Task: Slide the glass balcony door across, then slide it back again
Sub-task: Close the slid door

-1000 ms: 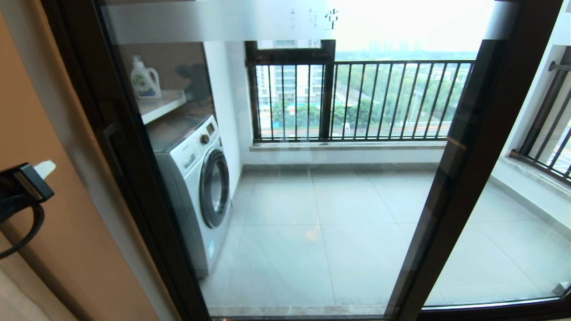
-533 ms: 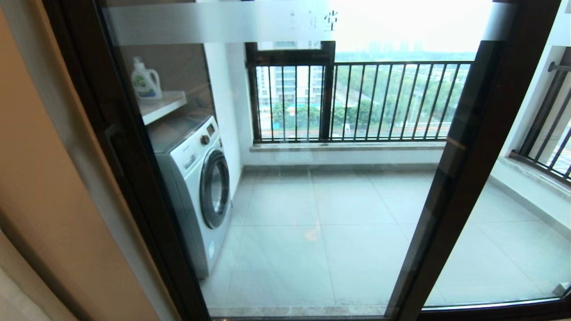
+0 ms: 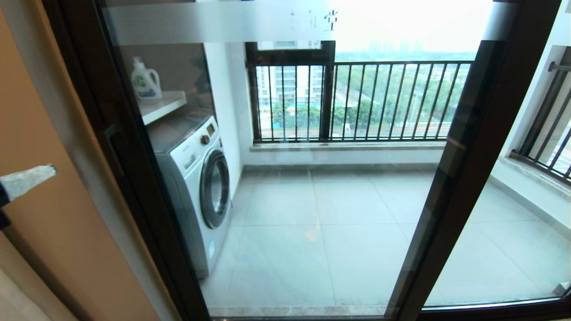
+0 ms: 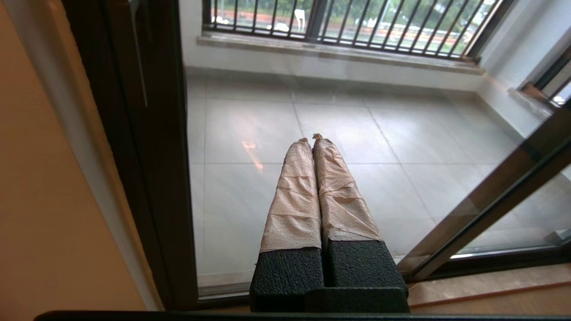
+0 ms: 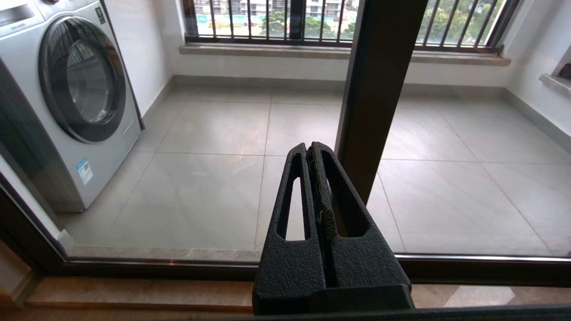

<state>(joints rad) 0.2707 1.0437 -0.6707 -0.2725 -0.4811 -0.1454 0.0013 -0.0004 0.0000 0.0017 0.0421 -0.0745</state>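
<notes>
now, nearest first, by the head view's clock face:
left gripper (image 4: 312,139): at nine o'clock by the orange wall, its tape-wrapped fingers (image 4: 294,196) pressed together on nothing, clear of the door.
right gripper (image 5: 312,154): low before the glass, out of the head view, its black fingers (image 5: 343,209) closed and empty.
glass balcony door (image 3: 285,200): fills the centre, its left frame edge against the wall at nine o'clock, its right frame edge running from one to five o'clock.
bar handle (image 3: 113,149): black, on the left frame at nine o'clock.
frosted strip (image 3: 214,20): at twelve o'clock.
washing machine (image 3: 196,178): behind the glass, nine o'clock.
detergent bottle (image 3: 145,80): on a shelf above it.
railing (image 3: 357,100): farthest, at twelve to one o'clock.
</notes>
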